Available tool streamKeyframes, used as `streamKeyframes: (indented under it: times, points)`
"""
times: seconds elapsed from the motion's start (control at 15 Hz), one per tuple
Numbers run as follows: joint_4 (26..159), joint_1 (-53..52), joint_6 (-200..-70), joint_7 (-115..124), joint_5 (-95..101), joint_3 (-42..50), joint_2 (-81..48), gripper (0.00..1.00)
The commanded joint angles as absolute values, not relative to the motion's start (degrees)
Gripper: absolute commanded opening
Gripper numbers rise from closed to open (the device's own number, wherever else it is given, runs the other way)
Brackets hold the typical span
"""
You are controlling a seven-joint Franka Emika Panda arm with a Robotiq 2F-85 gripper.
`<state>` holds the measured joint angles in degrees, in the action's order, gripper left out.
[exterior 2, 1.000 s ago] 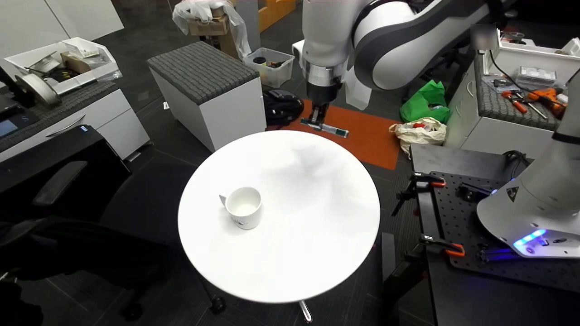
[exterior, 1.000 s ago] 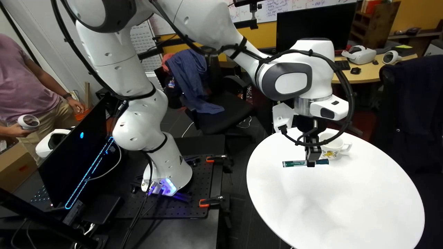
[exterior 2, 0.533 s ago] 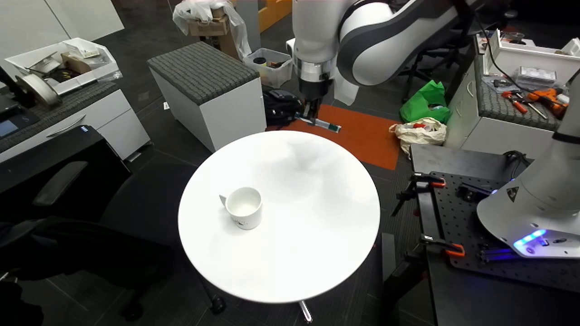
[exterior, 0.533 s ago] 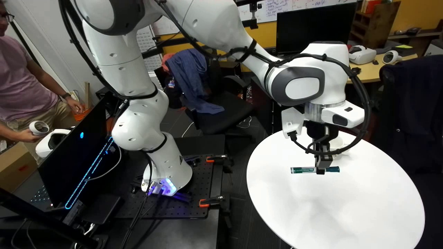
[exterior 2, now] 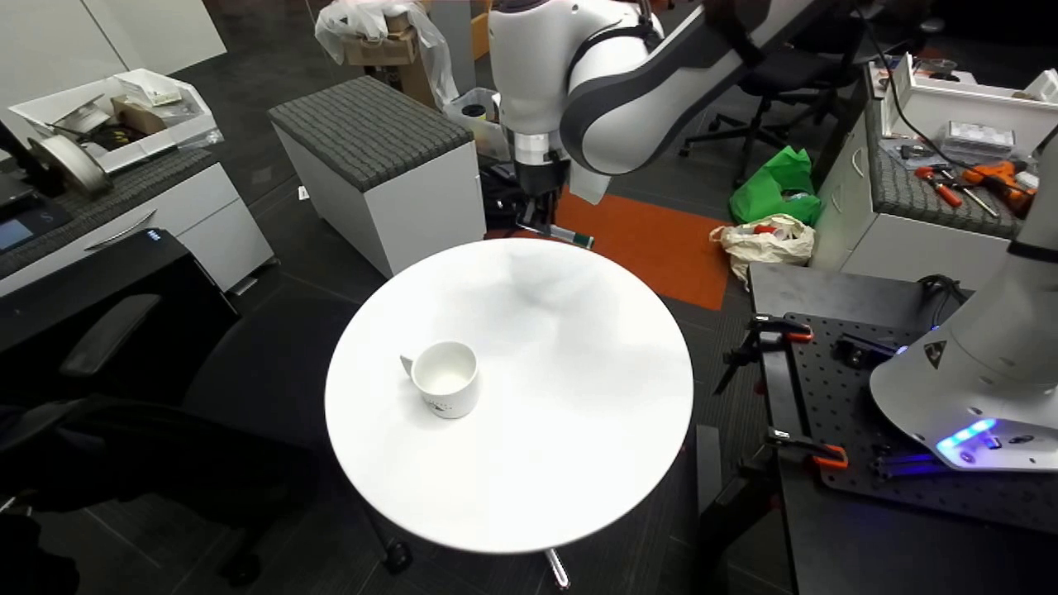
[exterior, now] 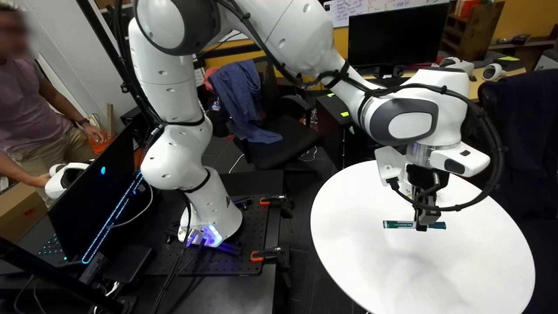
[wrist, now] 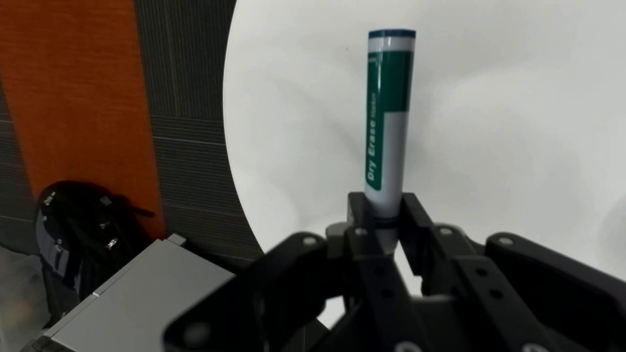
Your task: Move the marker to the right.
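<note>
Green and white, the slim marker (wrist: 388, 122) reads "Dry Erase" lengthwise.

At two o'clock in the wrist view, your marker (wrist: 387, 127) looks like smooth, faintly glossy plastic; at four, your gripper (wrist: 383, 205) is matt. In an exterior view, you have a smooth tabletop (exterior 2: 529, 463), a ceramic-looking mug (exterior 2: 450, 401) at seven o'clock and a cabinet top (exterior 2: 372, 128) of coarse woven fabric past ten. In an exterior view, you see blue cloth (exterior: 239, 93) at eleven and a wooden bookcase (exterior: 485, 32) at two.
</note>
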<state>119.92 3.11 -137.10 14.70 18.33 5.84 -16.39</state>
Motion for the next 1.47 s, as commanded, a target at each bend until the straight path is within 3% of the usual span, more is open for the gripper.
streamKeyframes:
  times: [0.0,1.4]
  points:
    - [112.91,3.16,-133.96,11.74,14.97,6.11,-22.49,0.05]
    - [99.65,3.42,-129.23,8.43,7.39,5.42,-38.51,0.05]
